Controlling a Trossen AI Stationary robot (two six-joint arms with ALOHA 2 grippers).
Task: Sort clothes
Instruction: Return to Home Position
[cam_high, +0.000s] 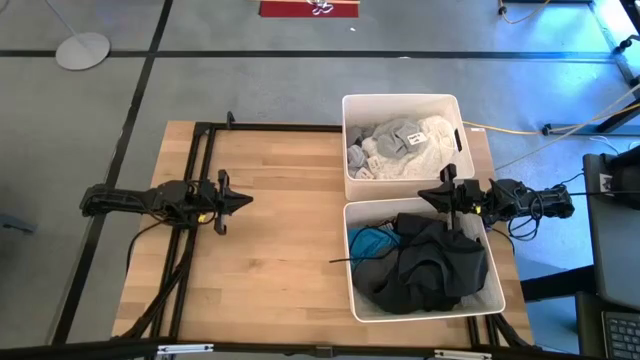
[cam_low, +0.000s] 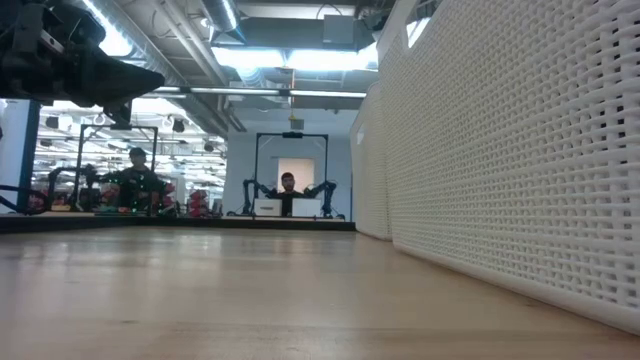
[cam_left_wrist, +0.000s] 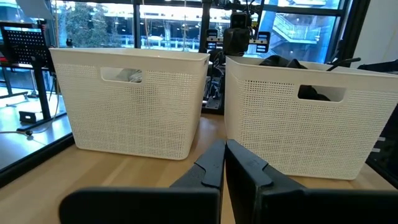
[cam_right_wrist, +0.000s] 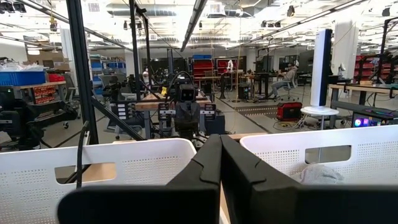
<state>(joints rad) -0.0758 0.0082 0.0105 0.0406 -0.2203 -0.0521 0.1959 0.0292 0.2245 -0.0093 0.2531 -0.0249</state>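
Observation:
The clothes lie in two white bins at the table's right. Light clothes (cam_high: 400, 145), white, cream and grey, fill the far bin (cam_high: 400, 98). Dark clothes (cam_high: 425, 265), black and dark grey with a teal piece (cam_high: 372, 240), fill the near bin (cam_high: 430, 314). My left gripper (cam_high: 248, 199) (cam_left_wrist: 224, 163) hangs shut above bare wood at the table's left and points level at the bins. My right gripper (cam_high: 420, 194) (cam_right_wrist: 221, 155) is shut above the line where the two bins meet. A black cloth (cam_right_wrist: 317, 174) shows below it.
A black frame (cam_high: 195, 220) runs along the table's left side under the left arm. Bare wood (cam_high: 280, 260) lies between the left gripper and the bins. A thin dark cord (cam_high: 340, 261) sticks out of the near bin. People (cam_low: 287, 185) show in the room beyond.

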